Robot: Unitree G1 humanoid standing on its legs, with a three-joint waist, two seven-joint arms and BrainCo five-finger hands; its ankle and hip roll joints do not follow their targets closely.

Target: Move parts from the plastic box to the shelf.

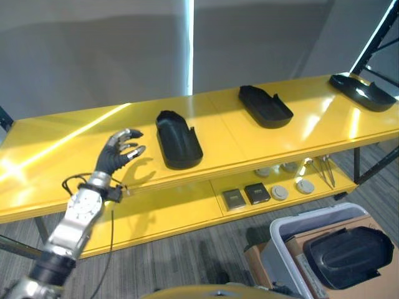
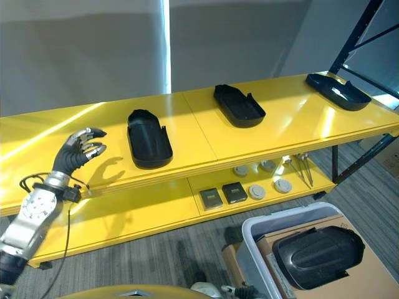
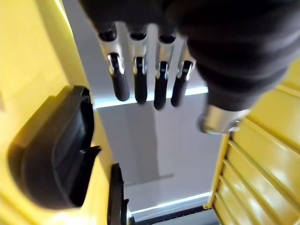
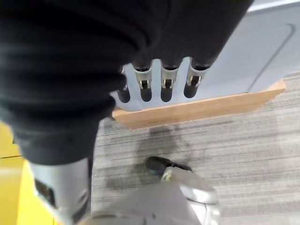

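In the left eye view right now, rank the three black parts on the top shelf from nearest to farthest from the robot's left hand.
1. Left part, just beside the left hand.
2. Middle part, mid-shelf.
3. Right part, at the shelf's far right end.

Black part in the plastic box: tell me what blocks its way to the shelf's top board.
Nothing visible does. The black part lies uncovered in the plastic box, and bare yellow board remains on the shelf beside the three parts already there.
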